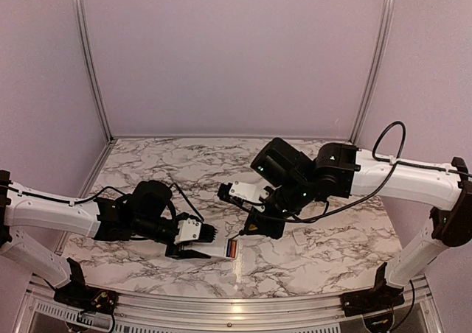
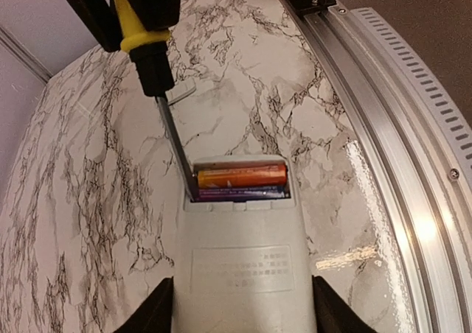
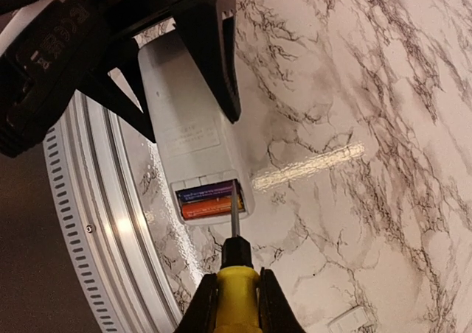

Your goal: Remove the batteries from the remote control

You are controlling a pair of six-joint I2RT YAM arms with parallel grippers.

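Note:
The white remote control (image 2: 240, 259) is held back-up in the air near the table's front edge, with its battery compartment open at the far end. Two batteries sit inside, one orange (image 2: 241, 176) and one purple (image 2: 240, 194). My left gripper (image 2: 242, 311) is shut on the remote's sides. My right gripper (image 3: 236, 303) is shut on a yellow-handled screwdriver (image 3: 236, 274). The screwdriver's tip rests in the compartment at one end of the batteries (image 3: 209, 206). In the top view the remote (image 1: 221, 249) is between the left gripper (image 1: 199, 243) and the right gripper (image 1: 254, 226).
A small white cover plate (image 3: 348, 320) lies on the marble beyond the remote; it also shows in the left wrist view (image 2: 181, 93). The metal rail (image 2: 383, 104) of the table's front edge runs close beside the remote.

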